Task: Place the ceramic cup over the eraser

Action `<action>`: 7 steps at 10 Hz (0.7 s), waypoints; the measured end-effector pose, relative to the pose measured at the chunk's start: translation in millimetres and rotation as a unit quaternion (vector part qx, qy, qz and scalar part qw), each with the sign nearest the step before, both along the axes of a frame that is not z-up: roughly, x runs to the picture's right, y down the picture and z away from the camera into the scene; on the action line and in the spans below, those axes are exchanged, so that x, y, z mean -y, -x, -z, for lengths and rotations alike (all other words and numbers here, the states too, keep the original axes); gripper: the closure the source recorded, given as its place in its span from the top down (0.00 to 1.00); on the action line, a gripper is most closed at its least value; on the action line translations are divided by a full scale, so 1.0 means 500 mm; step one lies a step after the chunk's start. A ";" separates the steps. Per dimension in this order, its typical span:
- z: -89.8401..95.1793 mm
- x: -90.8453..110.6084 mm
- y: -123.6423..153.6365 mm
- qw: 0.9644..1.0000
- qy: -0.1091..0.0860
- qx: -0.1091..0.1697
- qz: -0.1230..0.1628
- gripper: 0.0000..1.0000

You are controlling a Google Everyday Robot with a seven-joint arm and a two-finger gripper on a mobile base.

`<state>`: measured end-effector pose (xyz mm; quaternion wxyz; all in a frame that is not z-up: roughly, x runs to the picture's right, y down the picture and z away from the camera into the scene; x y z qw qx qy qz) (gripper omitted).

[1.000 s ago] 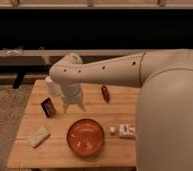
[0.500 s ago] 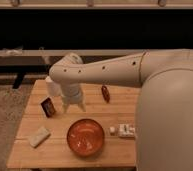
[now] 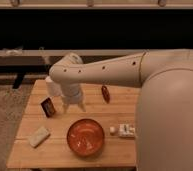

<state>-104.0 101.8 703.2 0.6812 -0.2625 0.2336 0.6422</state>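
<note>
The ceramic cup point(image 3: 51, 88) is a small white cylinder at the back left of the wooden table point(image 3: 115, 150), partly hidden behind my arm's wrist. The eraser point(image 3: 48, 106) is a dark block with a reddish face and stands just in front of the cup, near the table's left side. My gripper point(image 3: 73, 105) points down at the table, just right of the eraser and the cup and behind the bowl. It does not touch the cup.
A wide orange-red bowl point(image 3: 85, 136) sits at the front middle. A pale flat block point(image 3: 39, 136) lies at the front left. Small white boxes point(image 3: 124, 131) lie right of the bowl. A reddish-brown oblong object point(image 3: 105, 93) lies at the back middle. My large white arm point(image 3: 165, 100) covers the right side.
</note>
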 end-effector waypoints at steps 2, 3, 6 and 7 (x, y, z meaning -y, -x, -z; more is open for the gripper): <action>0.000 0.000 0.000 1.000 0.000 0.000 0.000 0.65; 0.000 0.000 0.000 1.000 0.000 0.000 0.000 0.65; 0.000 0.001 0.000 1.000 0.000 0.000 0.000 0.65; 0.001 0.007 0.003 1.000 -0.004 0.006 0.005 0.65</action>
